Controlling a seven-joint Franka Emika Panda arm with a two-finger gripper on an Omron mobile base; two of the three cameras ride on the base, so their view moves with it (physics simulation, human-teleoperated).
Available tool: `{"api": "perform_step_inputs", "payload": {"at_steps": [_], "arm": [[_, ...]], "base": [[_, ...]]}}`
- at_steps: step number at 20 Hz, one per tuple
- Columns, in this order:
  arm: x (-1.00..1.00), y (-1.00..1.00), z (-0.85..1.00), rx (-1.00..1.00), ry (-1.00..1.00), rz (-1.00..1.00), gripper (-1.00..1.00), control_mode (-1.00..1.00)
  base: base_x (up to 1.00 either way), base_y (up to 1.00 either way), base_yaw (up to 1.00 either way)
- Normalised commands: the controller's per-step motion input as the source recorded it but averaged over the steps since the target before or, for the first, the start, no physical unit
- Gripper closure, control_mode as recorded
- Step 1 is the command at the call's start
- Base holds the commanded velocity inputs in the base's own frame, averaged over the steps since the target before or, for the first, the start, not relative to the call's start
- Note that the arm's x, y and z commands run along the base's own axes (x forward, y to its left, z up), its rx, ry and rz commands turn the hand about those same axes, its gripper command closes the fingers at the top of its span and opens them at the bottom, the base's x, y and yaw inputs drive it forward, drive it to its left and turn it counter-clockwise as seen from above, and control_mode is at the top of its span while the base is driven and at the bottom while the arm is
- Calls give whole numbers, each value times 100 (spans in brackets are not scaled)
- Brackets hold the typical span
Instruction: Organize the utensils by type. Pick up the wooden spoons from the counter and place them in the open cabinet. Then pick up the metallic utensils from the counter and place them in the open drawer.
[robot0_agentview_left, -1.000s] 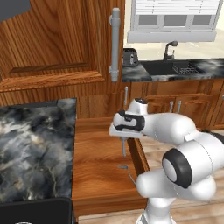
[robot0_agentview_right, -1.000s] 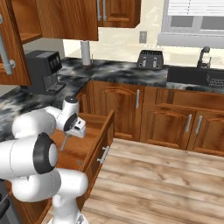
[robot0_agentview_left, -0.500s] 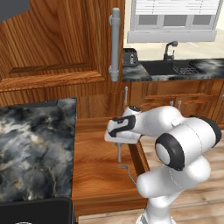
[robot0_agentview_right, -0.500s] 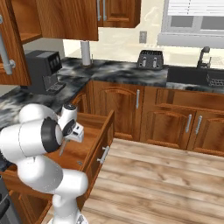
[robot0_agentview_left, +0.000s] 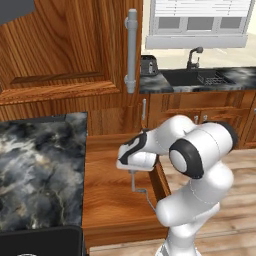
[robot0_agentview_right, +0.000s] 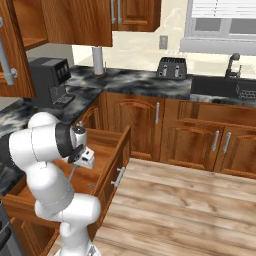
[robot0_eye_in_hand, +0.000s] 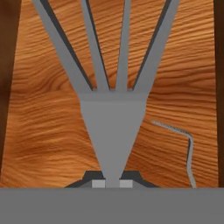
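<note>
My gripper (robot0_agentview_left: 133, 171) hangs over the open drawer (robot0_agentview_left: 107, 200), shut on a silver-grey fork (robot0_eye_in_hand: 112, 109). In the hand view the fork's tines fan away from the fingertips (robot0_eye_in_hand: 97, 184) over the plain wooden bottom. In the right base view the gripper (robot0_agentview_right: 74, 164) holds the fork (robot0_agentview_right: 71, 173) pointing down into the drawer (robot0_agentview_right: 107, 150). A second thin grey utensil with a bent end (robot0_eye_in_hand: 187, 148) lies flat on the drawer bottom, beside the fork. The black marbled counter (robot0_agentview_left: 37, 160) lies left of the drawer. The wooden spoons are out of view.
A tall cabinet door with a grey bar handle (robot0_agentview_left: 131, 50) stands behind the drawer. A coffee machine (robot0_agentview_right: 50, 80) and a toaster (robot0_agentview_right: 172, 67) sit on the back counter, with the sink (robot0_agentview_right: 220, 87) to the right. Wooden floor (robot0_agentview_right: 190, 210) lies right of the drawer front.
The hand has come down and to the left with the fork, lower over the drawer bottom. The bent utensil in the drawer has not moved.
</note>
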Motion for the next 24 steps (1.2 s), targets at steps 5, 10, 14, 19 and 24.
{"api": "perform_step_inputs", "payload": {"at_steps": [5, 10, 14, 19, 24], "arm": [[15, 10, -33, -2, 1, 0, 100, -100], [15, 14, -28, -3, 0, 0, 100, -100], [13, 10, -25, -3, 0, 0, 100, -100], [8, 7, -22, -1, 0, 0, 100, -100], [9, 1, -20, 0, 0, 0, 100, -100]], "base": [[0, 0, 0], [0, 0, 0], [0, 0, 0], [0, 0, 0], [0, 0, 0]]}}
